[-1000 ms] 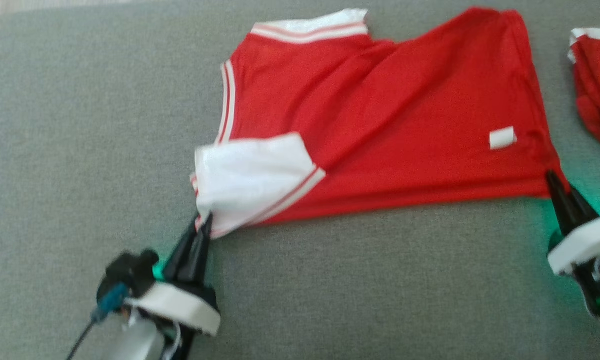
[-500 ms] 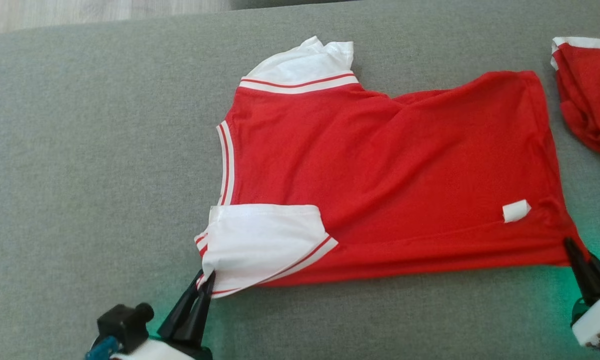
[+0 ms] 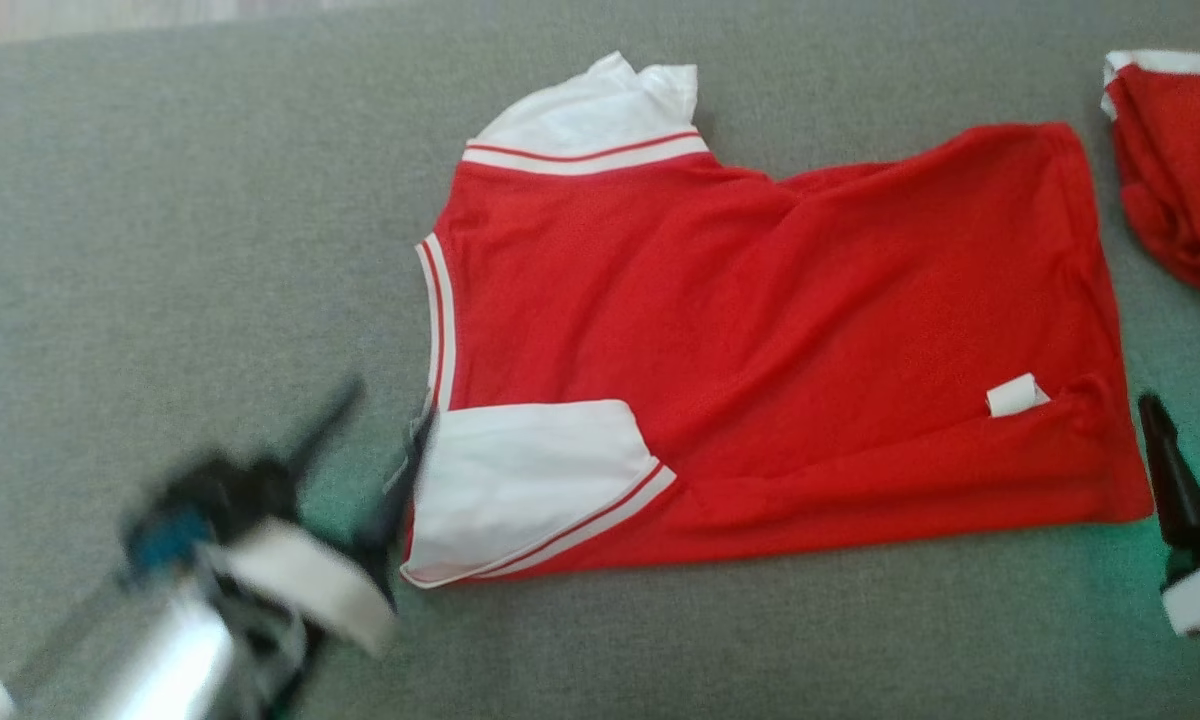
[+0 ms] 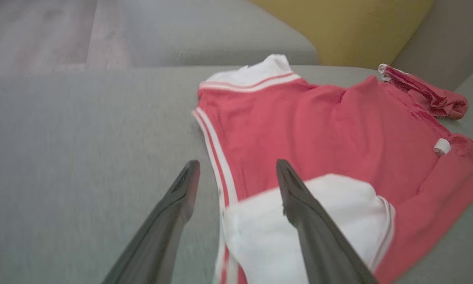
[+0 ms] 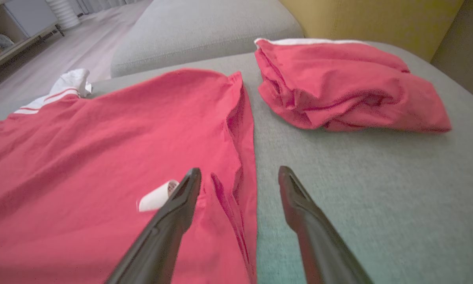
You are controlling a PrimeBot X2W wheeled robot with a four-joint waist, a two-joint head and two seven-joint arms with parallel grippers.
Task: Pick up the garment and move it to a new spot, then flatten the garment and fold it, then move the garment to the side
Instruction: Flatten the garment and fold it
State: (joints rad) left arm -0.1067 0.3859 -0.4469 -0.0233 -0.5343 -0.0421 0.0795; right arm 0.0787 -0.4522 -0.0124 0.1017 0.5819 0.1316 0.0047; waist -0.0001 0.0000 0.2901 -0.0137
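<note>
Garment lies spread on sofa, slightly wrinkled. Left gripper spread, empty, beside sleeve. Right gripper spread beside hem. Relocation, flattening judged near done. Fold, side move outstanding.

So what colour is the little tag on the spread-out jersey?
White tag against the red garment; the head view shows it best.

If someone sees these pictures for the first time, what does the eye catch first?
The red garment lies spread across the grey cushion, its white panel at lower left. A red cloth lump lies at the upper right, and the left gripper and right gripper stand open at the garment's near corners.
</note>
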